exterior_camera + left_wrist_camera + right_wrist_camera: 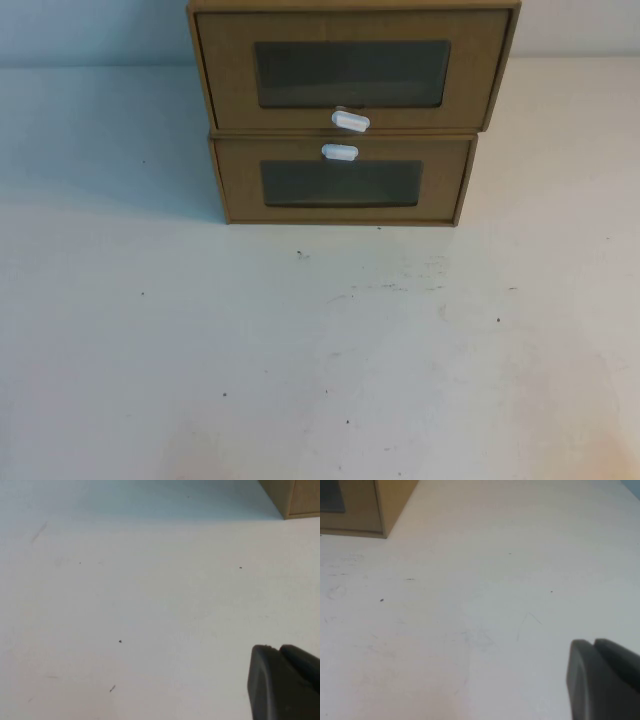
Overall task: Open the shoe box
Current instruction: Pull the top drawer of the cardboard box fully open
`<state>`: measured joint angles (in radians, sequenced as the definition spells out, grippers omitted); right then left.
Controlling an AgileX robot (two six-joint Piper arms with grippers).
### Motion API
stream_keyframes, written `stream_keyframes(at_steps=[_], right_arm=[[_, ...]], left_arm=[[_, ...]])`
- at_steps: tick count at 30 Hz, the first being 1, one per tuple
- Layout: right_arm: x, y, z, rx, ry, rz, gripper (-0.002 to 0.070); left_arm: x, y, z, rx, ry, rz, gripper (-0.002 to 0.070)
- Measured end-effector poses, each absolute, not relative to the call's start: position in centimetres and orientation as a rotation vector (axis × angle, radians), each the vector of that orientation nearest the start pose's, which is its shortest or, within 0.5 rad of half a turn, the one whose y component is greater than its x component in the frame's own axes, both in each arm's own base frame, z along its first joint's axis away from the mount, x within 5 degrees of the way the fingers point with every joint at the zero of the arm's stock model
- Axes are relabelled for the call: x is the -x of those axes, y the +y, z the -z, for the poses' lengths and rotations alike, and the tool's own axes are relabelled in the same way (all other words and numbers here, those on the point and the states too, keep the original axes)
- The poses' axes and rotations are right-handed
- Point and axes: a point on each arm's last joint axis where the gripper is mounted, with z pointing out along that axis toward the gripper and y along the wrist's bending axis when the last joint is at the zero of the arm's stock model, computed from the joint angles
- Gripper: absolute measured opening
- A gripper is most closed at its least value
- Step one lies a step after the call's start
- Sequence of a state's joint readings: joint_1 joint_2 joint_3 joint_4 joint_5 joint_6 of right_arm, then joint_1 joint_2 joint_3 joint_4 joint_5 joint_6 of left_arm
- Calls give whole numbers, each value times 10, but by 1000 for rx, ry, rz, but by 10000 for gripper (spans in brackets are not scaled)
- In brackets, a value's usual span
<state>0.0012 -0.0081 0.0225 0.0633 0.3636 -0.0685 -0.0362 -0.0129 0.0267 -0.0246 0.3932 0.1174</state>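
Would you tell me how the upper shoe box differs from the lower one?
The upper shoe box sits on the lower shoe box, which rests on the table. The upper handle lies below its window, lower handle above. Both are brown and shut. Touching neither, left claw and right claw hang over the table.

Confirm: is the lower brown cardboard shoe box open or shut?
Shut: the lower shoe box front sits flush. Left gripper and right gripper hang over the white table, apart from it.

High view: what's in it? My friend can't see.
Two closed brown shoe boxes, stacked, with dark windows and white handles, stand at the white table's far side. The left gripper and right gripper hover over bare table, outside this view.
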Motion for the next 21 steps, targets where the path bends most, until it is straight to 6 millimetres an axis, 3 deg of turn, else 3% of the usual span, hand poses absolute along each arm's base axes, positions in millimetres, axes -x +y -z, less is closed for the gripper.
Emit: stream_keyframes(at_steps=[21], right_arm=[[-53, 2, -173, 25, 1861, -15, -13]], left_arm=[[-53, -2, -172, -134, 1862, -42, -5]])
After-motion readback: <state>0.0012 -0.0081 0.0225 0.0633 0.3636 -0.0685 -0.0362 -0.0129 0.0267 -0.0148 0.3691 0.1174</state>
